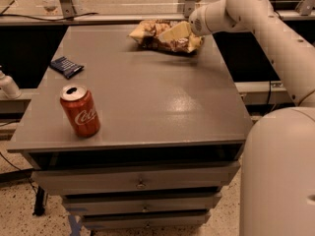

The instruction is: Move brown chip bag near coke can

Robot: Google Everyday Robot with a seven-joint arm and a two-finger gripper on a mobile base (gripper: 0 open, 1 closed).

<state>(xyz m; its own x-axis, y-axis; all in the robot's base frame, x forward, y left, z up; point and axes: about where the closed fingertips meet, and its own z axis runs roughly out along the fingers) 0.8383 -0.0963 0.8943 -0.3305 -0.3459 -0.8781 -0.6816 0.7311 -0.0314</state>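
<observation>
The brown chip bag (147,37) lies crumpled at the far edge of the grey table (162,102), right of centre. My gripper (173,32) comes in from the right on the white arm (268,26) and sits right over the bag's right half, hiding part of it. The coke can (80,110) stands upright near the table's front left corner, far from the bag and the gripper.
A small flat dark blue packet (66,66) lies near the table's left edge, behind the can. A white bottle (7,85) stands off the table at the left. The robot's white body (280,176) fills the lower right. Drawers sit under the table top.
</observation>
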